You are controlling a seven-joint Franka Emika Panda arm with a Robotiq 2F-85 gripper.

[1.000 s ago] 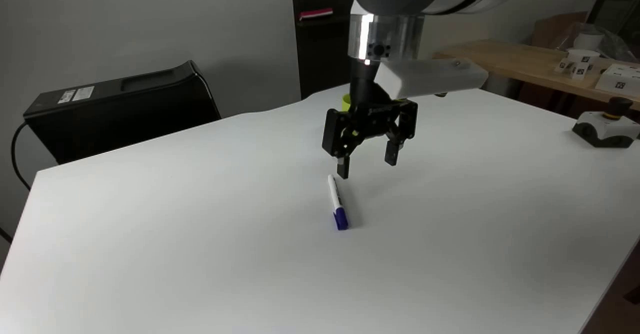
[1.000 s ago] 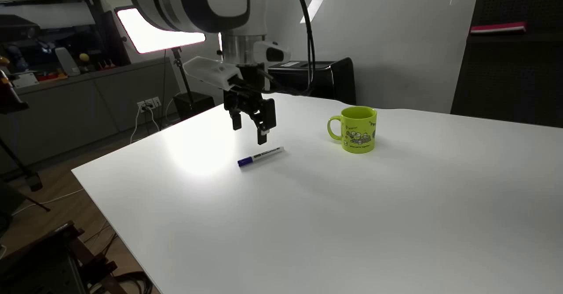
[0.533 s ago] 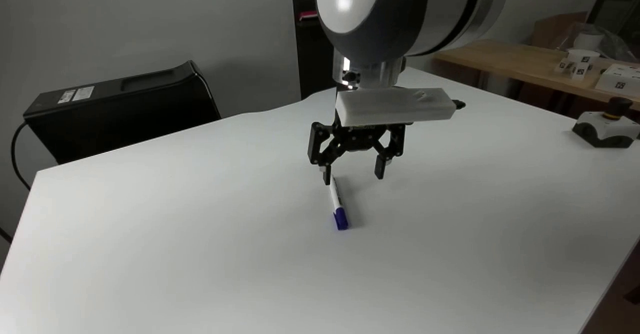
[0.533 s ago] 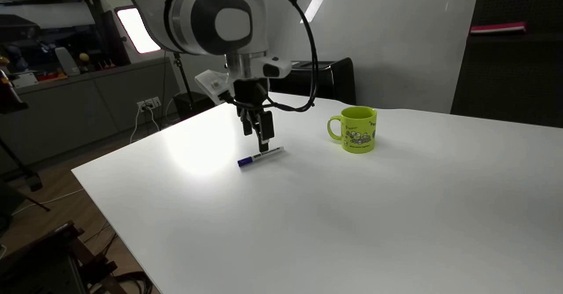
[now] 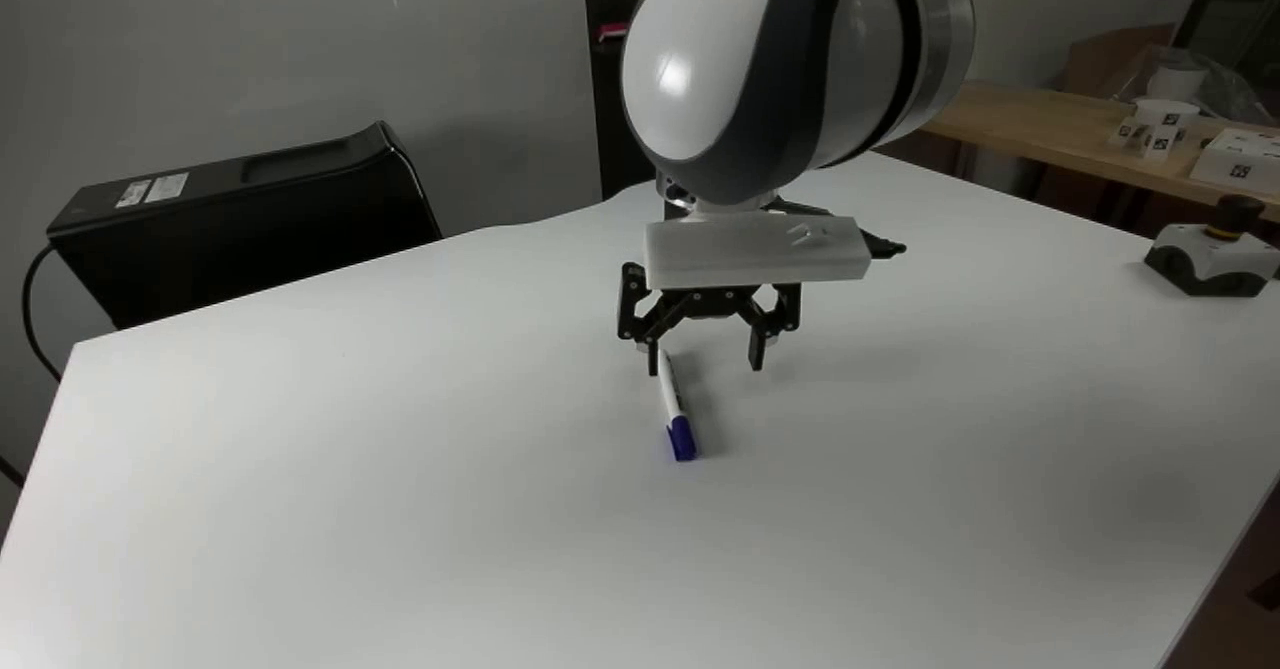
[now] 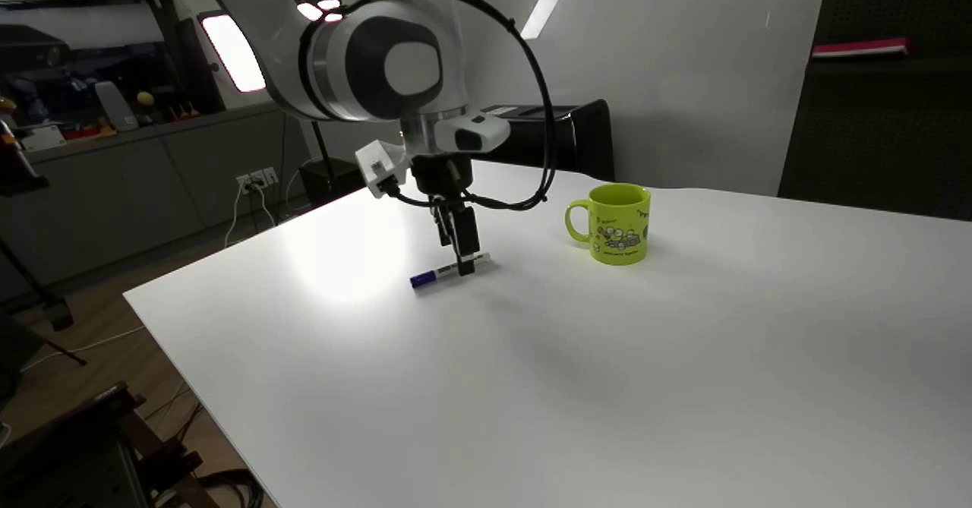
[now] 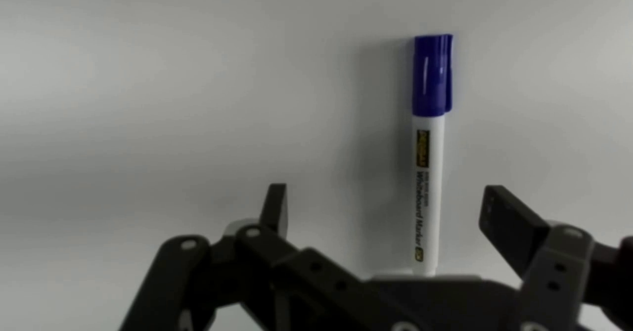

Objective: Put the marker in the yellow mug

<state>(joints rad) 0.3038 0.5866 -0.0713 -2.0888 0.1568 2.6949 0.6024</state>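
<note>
The marker [image 7: 433, 182] lies flat on the white table, white body with a dark blue cap. It also shows in both exterior views [image 5: 673, 401] [image 6: 425, 279]. My gripper [image 7: 386, 187] is open and low above the marker's white end. In the wrist view the marker lies between the fingers, nearer the right one, touching neither; its cap points away from the gripper. The gripper also shows in both exterior views [image 5: 704, 371] [image 6: 456, 257]. The yellow mug [image 6: 619, 227] stands upright in an exterior view, right of the gripper, handle towards it. The arm hides it elsewhere.
The white table [image 6: 607, 386] has a left edge [image 6: 201, 398] in an exterior view. A black device [image 5: 250, 219] stands behind the table. An emergency-stop box [image 5: 1212, 254] sits at the table's far side. A loose cable [image 6: 543, 90] loops from the arm.
The gripper has come down to the marker and turned, so its fingers now stand above either side of the marker's white end. It stays open. The marker and mug have not moved.
</note>
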